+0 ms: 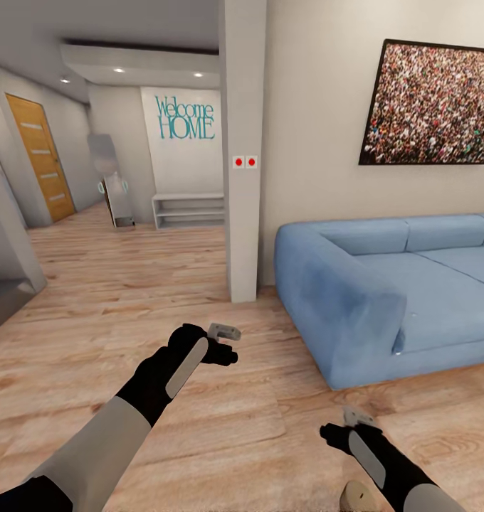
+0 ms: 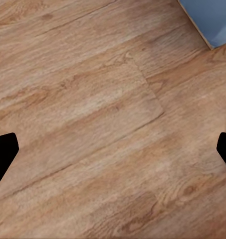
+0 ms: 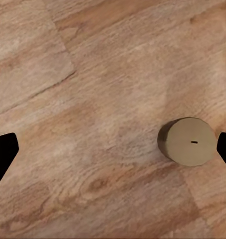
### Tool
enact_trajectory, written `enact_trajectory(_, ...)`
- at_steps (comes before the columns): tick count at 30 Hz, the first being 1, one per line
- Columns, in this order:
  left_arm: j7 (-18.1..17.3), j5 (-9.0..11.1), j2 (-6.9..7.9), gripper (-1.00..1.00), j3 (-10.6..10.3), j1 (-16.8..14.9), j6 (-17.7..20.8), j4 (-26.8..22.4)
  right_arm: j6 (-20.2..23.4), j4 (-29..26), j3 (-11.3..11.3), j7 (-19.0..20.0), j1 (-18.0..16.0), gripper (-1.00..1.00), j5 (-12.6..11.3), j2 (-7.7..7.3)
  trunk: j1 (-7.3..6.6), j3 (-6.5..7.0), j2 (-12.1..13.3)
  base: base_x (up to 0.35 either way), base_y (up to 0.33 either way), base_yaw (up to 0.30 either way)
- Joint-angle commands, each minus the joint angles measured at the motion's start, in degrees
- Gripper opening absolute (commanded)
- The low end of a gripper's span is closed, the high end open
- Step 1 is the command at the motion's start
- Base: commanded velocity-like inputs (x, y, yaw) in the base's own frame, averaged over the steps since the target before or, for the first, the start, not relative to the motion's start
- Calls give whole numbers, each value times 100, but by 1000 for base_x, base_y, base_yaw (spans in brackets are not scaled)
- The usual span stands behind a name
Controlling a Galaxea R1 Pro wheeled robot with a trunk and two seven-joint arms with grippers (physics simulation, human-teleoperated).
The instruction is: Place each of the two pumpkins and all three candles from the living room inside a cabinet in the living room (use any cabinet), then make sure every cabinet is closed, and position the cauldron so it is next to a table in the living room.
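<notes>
In the head view both arms reach out over the light wood plank floor. The left hand sits at lower centre of the frame, the right hand at lower right. In each wrist view the black fingertips show only at the opposite edges of the picture with bare floor between them, so both hands are spread wide and hold nothing. One candle, a stubby tan cylinder, stands upright on the floor, near one fingertip of the right hand but apart from it; the head view catches it at the bottom edge, just beside the right forearm. A blue sofa fills the right middle, with a white pillar left of it.
</notes>
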Motion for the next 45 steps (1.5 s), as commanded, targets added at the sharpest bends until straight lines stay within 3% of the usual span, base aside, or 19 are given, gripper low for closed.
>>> enact_trajectory(1,60,60,1,100,-8,-5,14,-4,14,77,36,-49,-4,100,-66,-17,22,-24,-44,0,0,0)
enact_trajectory(14,58,60,1,100,-17,-5,14,0,3,539,15,-101,-32,100,-84,-96,307,-258,-566,0,0,0)
enact_trajectory(31,58,60,1,100,-25,-5,14,-2,-9,684,8,-139,-62,100,-91,-99,681,-563,-1248,0,0,0)
enact_trajectory(37,58,60,1,100,-25,-5,14,-3,-41,712,13,-656,-65,100,-108,-80,812,-671,-1488,0,0,0)
enact_trajectory(45,58,60,1,100,-26,-5,14,0,-63,717,15,-841,-66,100,-124,-73,988,-814,-1809,0,0,0)
